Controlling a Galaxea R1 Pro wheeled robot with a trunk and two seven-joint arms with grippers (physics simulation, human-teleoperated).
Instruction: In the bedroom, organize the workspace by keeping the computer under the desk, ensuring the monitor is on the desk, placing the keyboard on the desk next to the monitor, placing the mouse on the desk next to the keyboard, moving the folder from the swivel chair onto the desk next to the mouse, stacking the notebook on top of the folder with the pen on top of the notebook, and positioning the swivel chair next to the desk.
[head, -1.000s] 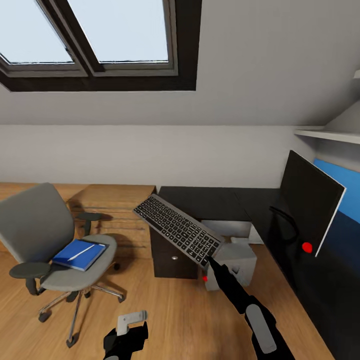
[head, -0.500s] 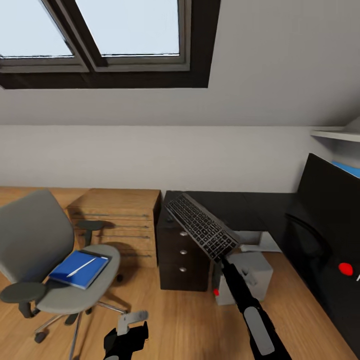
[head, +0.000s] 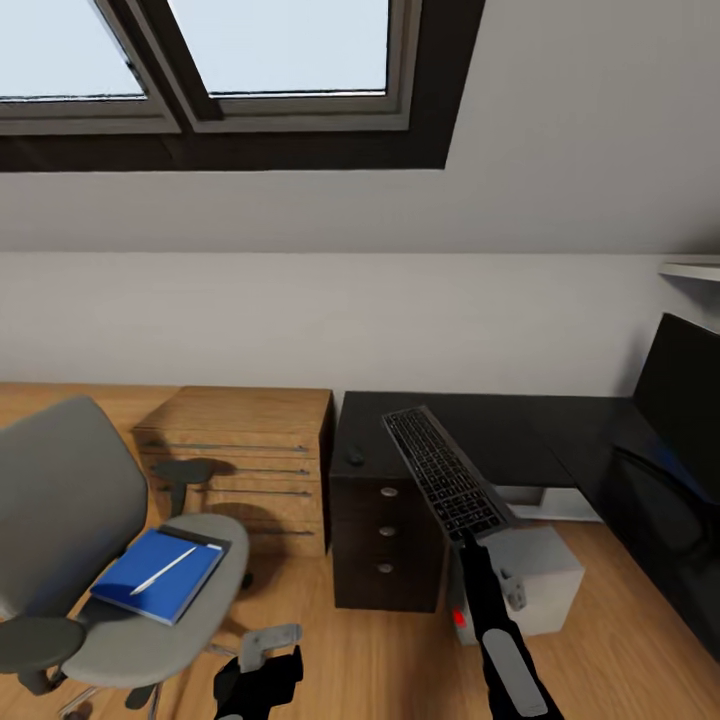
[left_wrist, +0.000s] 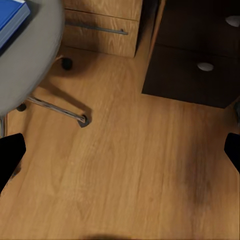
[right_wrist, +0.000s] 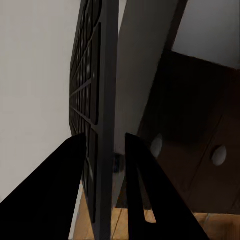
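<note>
My right gripper (head: 468, 532) is shut on the near end of the keyboard (head: 445, 472), which is held tilted in the air above the desk (head: 520, 425) by its drawer unit (head: 385, 545). In the right wrist view both fingers (right_wrist: 65, 195) clamp the keyboard (right_wrist: 100, 100) edge-on. The mouse (head: 352, 456) lies on the desk's left end. The monitor (head: 685, 385) stands at the right edge. Below sits the computer (head: 545, 575). The swivel chair (head: 70, 500) carries the folder (head: 155, 575) and, on it, the blue notebook with the pen (head: 163, 568) on top. My left gripper (left_wrist: 120, 155) hangs open over the floor.
A light wooden dresser (head: 240, 460) stands between the chair and the desk's drawers. A sloped wall with a skylight (head: 270, 50) rises behind. A white shelf (head: 690, 270) juts out at the right. Bare wood floor (left_wrist: 125, 165) lies in front of the drawers.
The whole view has shifted, so the camera has moved. The keyboard has turned to point more away from me and now reaches over the desk top. The left gripper stays low and open.
</note>
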